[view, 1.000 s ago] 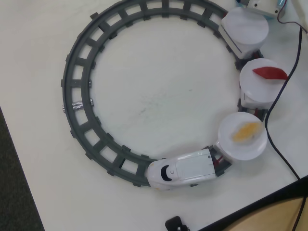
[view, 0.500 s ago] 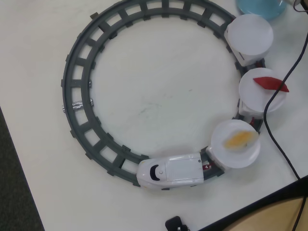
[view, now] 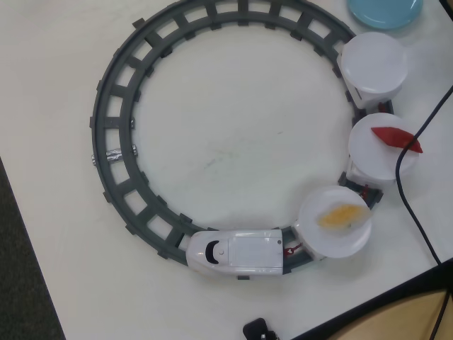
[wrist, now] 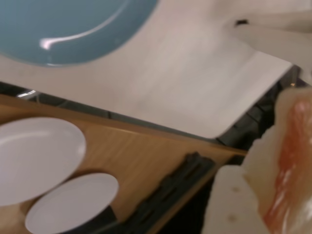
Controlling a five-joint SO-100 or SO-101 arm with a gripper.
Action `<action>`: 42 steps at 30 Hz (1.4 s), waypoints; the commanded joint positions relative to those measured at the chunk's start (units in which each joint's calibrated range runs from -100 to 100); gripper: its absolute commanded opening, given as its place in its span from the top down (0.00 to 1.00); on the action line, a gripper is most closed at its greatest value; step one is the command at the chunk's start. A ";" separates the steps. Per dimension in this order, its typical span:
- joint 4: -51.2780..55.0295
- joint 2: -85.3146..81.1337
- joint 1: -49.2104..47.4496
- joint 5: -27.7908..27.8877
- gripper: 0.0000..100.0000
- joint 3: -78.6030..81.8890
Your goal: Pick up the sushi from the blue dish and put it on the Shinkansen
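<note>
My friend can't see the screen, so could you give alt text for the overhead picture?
A white toy Shinkansen pulls three plate-topped cars round a grey circular track on a pale table; one plate carries a yellow-orange piece, the next a red piece, the last is bare. The blue dish peeks in top right.

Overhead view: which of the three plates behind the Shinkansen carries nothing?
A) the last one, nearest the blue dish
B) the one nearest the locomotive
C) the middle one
A: the last plate is bare, while the middle plate holds a red piece and the nearest plate a yellow-orange piece.
</note>
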 commanded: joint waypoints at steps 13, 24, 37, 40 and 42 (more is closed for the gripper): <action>0.80 -5.99 -0.82 -0.12 0.98 -0.02; -1.00 -26.78 -8.22 -0.18 0.98 46.21; -21.37 -64.11 -21.86 0.03 0.98 108.96; -22.57 -74.05 -26.17 -0.12 0.98 119.19; -23.34 -80.31 -28.99 -0.33 0.98 125.12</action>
